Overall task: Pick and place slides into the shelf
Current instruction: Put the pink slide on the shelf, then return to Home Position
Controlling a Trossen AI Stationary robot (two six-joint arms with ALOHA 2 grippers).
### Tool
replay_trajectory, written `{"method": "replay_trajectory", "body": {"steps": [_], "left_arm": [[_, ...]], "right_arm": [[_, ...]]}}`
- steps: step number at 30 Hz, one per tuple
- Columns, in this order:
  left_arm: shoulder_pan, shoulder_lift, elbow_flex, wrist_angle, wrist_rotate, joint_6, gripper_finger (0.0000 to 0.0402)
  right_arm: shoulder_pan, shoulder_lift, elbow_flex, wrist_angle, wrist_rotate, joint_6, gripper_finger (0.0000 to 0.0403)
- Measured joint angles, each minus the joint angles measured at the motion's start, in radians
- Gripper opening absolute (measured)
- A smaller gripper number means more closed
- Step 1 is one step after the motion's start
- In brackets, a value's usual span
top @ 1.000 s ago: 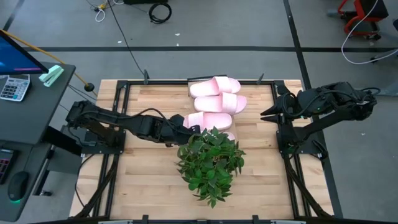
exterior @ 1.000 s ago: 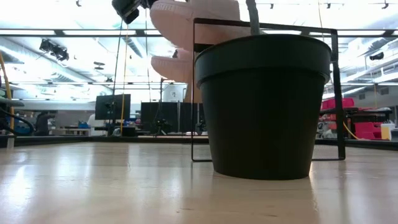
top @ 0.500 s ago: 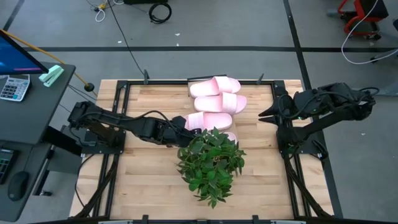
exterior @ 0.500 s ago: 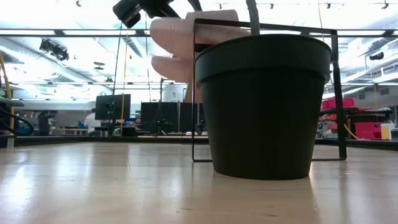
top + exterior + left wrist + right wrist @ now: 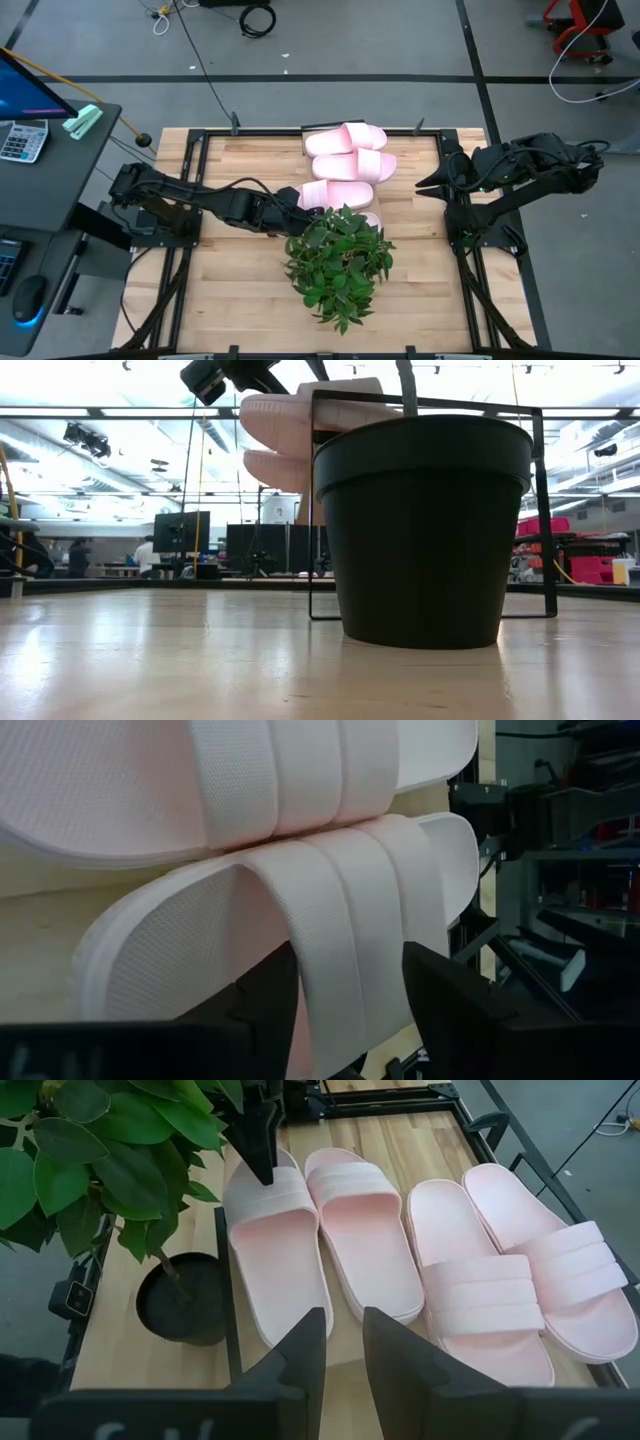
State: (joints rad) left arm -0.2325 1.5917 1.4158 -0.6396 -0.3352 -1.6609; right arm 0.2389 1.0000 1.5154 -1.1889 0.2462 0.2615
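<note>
Four pale pink slides lie side by side on the light-wood shelf [image 5: 345,1335], which has a black frame [image 5: 545,510]. The two far slides [image 5: 345,138] [image 5: 352,165] point one way, and the third [image 5: 335,191] points the other. The fourth slide [image 5: 272,1255] is nearest the potted plant [image 5: 338,262], whose leaves mostly hide it in the high view. My left gripper [image 5: 312,208] is part open around this slide. My right gripper [image 5: 420,184] hangs open above the table, right of the shelf, touching nothing. My left gripper has let go of the fourth slide, but its two parted fingers are still around the broad strap [image 5: 345,970], at the slide's left end. The fingers slant down from the table's left. The slide stays flat [image 5: 300,415] on the shelf.
The black pot [image 5: 425,530] stands on the table at the shelf's near side, and its leaves spread over the shelf's near edge. Black rails [image 5: 190,200] run along both table sides. Bare wood lies left and right of the plant.
My left gripper has come down a little with the fourth slide, which stays flat and now sits lower, closer to the neighbouring slide's height. The other three slides have not moved.
</note>
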Motion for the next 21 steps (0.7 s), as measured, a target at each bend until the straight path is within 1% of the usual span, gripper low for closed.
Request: {"method": "replay_trajectory", "body": {"steps": [12, 21], "left_arm": [[0.000, 0.000, 0.000, 0.000, 0.000, -0.001, 0.0272], [0.000, -0.001, 0.000, -0.030, 0.000, -0.003, 0.0323]], "right_arm": [[0.000, 0.000, 0.000, 0.000, 0.000, 0.001, 0.0077], [0.000, 0.000, 0.000, 0.000, 0.000, 0.002, 0.0077]]}}
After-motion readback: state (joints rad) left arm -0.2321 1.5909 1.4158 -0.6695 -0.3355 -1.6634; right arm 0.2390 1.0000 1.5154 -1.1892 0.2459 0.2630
